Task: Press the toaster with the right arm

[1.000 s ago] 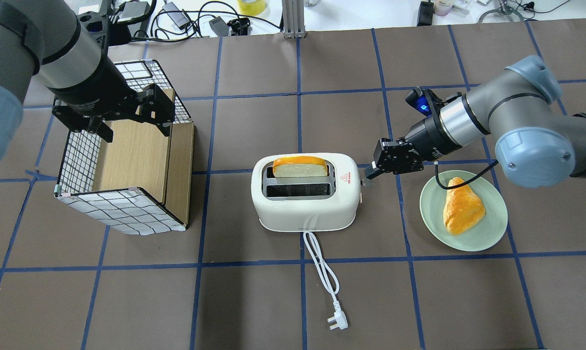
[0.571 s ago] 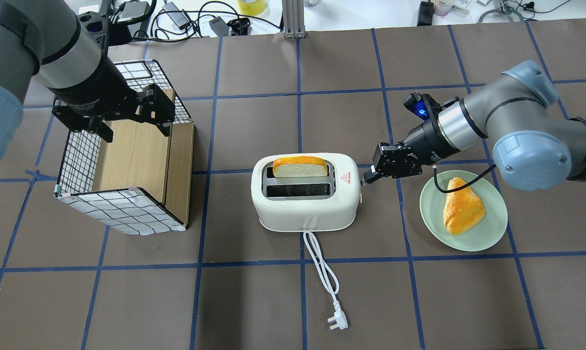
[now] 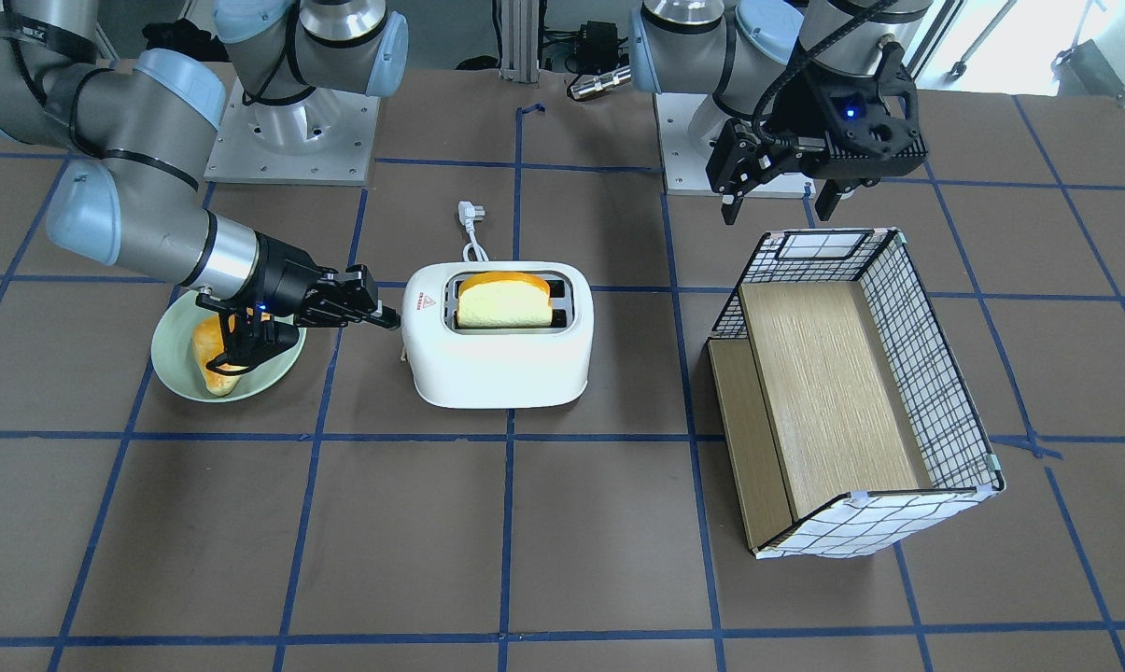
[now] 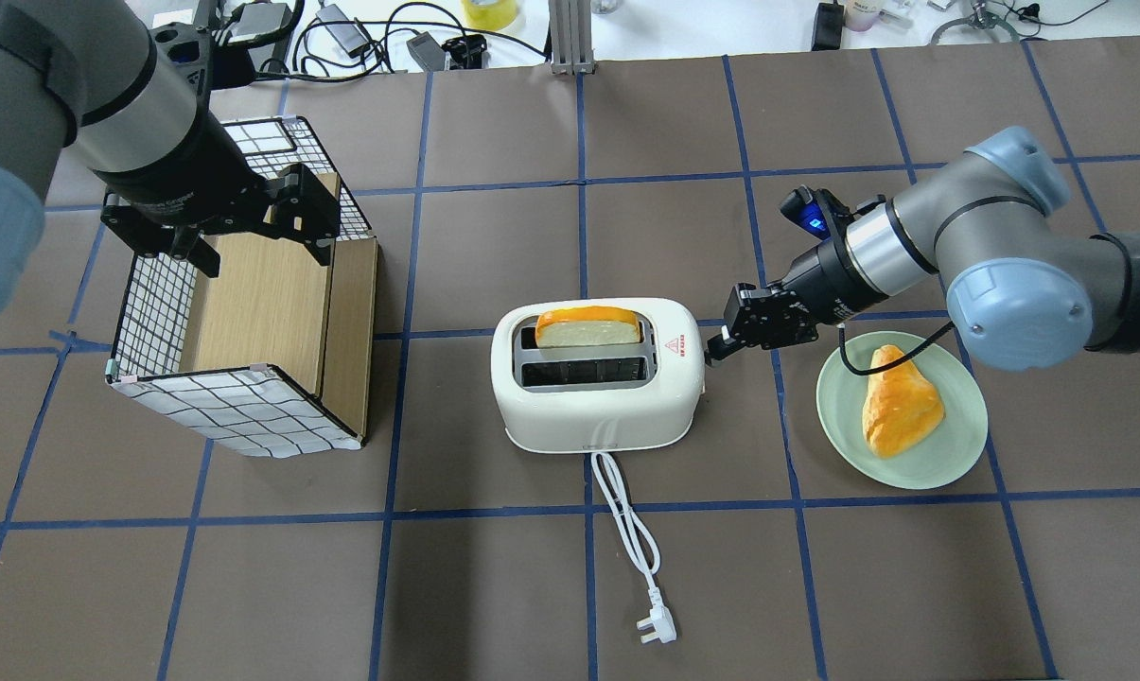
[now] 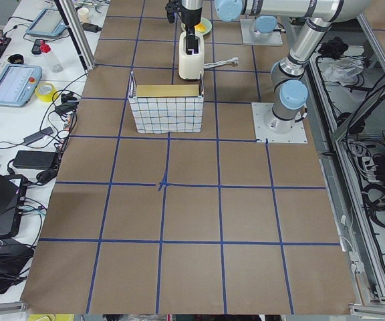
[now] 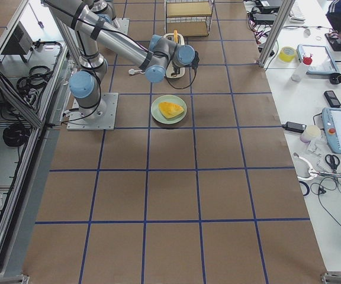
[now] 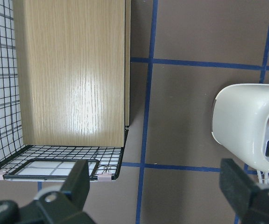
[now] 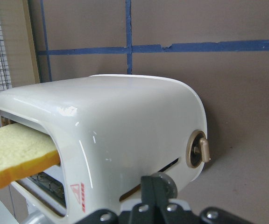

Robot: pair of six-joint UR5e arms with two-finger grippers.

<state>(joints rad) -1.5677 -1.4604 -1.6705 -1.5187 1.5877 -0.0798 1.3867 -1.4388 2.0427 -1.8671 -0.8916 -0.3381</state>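
The white toaster stands mid-table with a slice of bread in its far slot and a red triangle mark on top. It also shows in the front view and the right wrist view. My right gripper is shut and empty, its tips against the toaster's right end at the lever slot. It shows in the front view and in the right wrist view, with the grey lever knob at its tips. My left gripper is open and empty above the box, as in the left wrist view.
A grid-patterned box with a wooden inside lies on the left. A green plate with a pastry sits under my right wrist. The toaster's white cord and plug trail toward the near edge.
My right gripper has moved a little lower and closer against the toaster's end, and its arm has shifted. The bread sits slightly lower in the slot. My left arm has not moved.
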